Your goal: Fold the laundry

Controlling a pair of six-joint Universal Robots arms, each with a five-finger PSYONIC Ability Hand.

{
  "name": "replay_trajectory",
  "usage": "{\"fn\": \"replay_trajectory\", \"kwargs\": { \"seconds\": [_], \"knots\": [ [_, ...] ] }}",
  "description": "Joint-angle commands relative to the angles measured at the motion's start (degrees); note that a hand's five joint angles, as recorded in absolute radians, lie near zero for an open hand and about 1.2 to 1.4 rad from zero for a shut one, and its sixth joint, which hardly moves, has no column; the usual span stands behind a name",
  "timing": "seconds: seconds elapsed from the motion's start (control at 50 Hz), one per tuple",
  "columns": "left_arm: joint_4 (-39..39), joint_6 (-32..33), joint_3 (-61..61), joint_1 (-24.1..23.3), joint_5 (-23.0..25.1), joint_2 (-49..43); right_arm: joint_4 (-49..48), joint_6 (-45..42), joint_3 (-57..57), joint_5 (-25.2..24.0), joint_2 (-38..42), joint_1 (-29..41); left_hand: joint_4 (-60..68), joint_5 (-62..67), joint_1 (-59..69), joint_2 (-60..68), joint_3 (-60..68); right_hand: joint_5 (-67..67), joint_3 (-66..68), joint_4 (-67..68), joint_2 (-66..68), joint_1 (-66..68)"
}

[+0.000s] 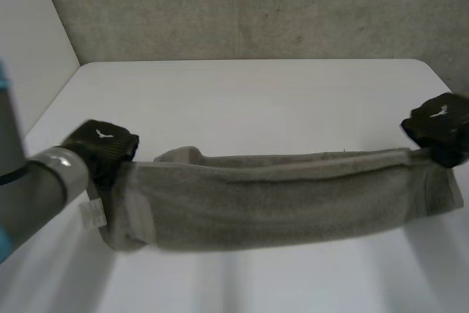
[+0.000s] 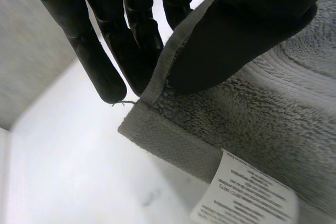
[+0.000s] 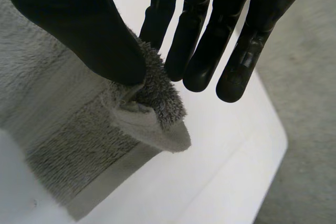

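Observation:
A grey towel (image 1: pixel 278 199) hangs stretched between my two hands above the white table (image 1: pixel 242 100), sagging in the middle. My left hand (image 1: pixel 102 148) holds its left end; in the left wrist view the thumb (image 2: pixel 236 40) pinches the towel's hem (image 2: pixel 163 72) against the fingers (image 2: pixel 105 66), near a corner with a white care label (image 2: pixel 247 192). My right hand (image 1: pixel 438 128) holds the right end. Its thumb (image 3: pixel 89 35) presses a bunched corner (image 3: pixel 152 114) of the towel against the fingers (image 3: pixel 210 51).
A grey wall (image 1: pixel 256 5) runs behind the table. The table's right edge (image 3: pixel 273 156) lies beyond my right hand, with grey floor (image 3: pixel 310 145) beyond it. The table's left edge meets a pale side wall (image 1: pixel 29 42).

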Motion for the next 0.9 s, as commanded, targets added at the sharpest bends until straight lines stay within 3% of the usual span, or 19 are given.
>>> {"fn": "replay_trajectory", "kwargs": {
  "seconds": [0.02,0.16,0.2,0.22,0.26,0.28,0.3,0.32,0.36,0.42,0.54,0.68,0.9],
  "knots": [
    [0.6,-0.2,15.9,-0.2,-0.1,-15.3,-1.5,-1.9,-12.9,10.4,13.8,8.1,10.3,10.3,11.7,10.2,10.3,13.2,11.8,11.5,12.2,25.1],
    [1.3,-0.1,37.3,-0.5,0.2,-19.1,-9.2,-1.1,-28.3,11.2,18.7,9.2,10.3,10.3,11.7,10.2,10.3,13.2,11.8,11.5,12.2,25.1],
    [5.5,-0.1,48.6,-0.5,0.2,-19.1,-18.3,-0.1,-35.2,11.2,18.4,9.7,10.3,10.3,11.7,10.2,10.3,13.2,11.8,11.5,12.2,25.1],
    [5.5,-0.1,48.7,-0.5,0.2,-19.1,-18.4,-0.1,-35.2,11.2,18.4,9.7,10.3,10.3,11.7,10.2,10.3,13.2,11.8,11.5,12.2,25.1],
    [9.3,0.0,53.2,-0.7,0.2,-18.9,-33.6,3.5,-39.3,11.4,16.2,11.2,10.3,10.3,11.7,10.2,10.3,13.2,11.8,11.5,12.2,25.1],
    [13.8,-0.2,56.0,-0.8,0.2,-18.1,-33.7,3.5,-39.4,11.4,16.1,11.2,10.3,10.3,11.7,10.2,10.3,13.2,11.8,11.5,12.2,25.1],
    [19.2,-0.4,57.1,-0.8,0.0,-16.6,-41.2,6.0,-38.8,11.9,14.1,11.4,10.3,10.3,11.7,10.2,10.3,13.2,11.8,11.5,12.2,25.1],
    [19.2,-0.4,57.1,-0.8,0.0,-16.6,-41.3,6.1,-38.8,11.9,14.0,11.4,10.3,10.3,11.7,10.2,10.3,13.2,11.8,11.5,12.2,25.1],
    [28.2,-0.9,55.4,-1.0,-0.3,-12.7,-53.1,10.3,-34.7,11.5,10.4,11.2,10.3,10.3,11.7,10.2,10.3,13.2,11.8,11.5,12.2,25.1],
    [31.6,-2.3,50.1,-1.0,-0.5,-10.0,-56.9,12.8,-30.7,11.2,8.3,11.2,10.3,10.3,11.7,10.2,10.3,13.2,11.8,11.5,12.2,25.1],
    [31.6,-5.7,40.5,-0.5,-0.6,-8.3,-55.0,13.6,-26.2,9.7,8.3,11.2,10.3,10.3,11.7,10.2,10.3,13.2,11.8,11.5,12.2,25.1],
    [32.3,-8.4,20.9,0.5,-0.2,-8.5,-50.9,13.7,-14.2,0.8,11.2,11.2,10.3,10.3,11.7,10.2,10.3,13.2,11.8,11.5,12.2,25.1],
    [38.7,-7.6,1.1,0.5,0.2,-15.4,-45.5,13.0,-1.6,0.0,20.4,11.0,10.3,10.3,11.7,10.2,10.3,13.2,11.8,11.5,12.2,25.1]
  ]
}}
